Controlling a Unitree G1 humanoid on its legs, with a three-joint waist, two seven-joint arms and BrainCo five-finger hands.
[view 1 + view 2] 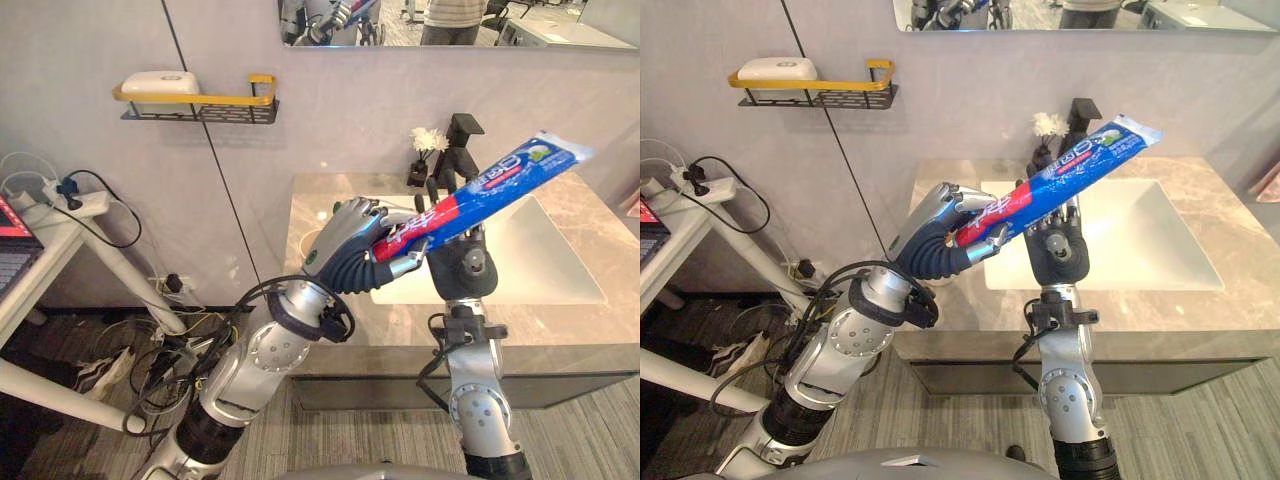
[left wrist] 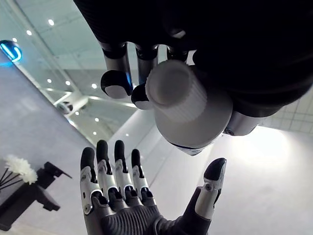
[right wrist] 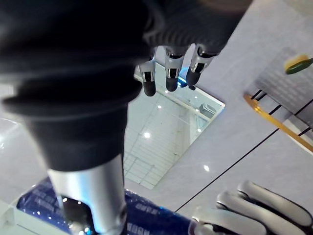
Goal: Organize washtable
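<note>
Toothpaste tube (image 1: 480, 195), mid-frame, is clamped at its cap end in the left hand (image 1: 350, 240), fingers curled. If released before the right hand (image 2: 120, 196), fingers straight and apart, closes, it could fall.

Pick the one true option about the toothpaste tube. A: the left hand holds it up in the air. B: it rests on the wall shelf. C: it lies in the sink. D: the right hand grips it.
A: the left hand is curled round the toothpaste tube near its cap, above the sink; the right hand is open.
</note>
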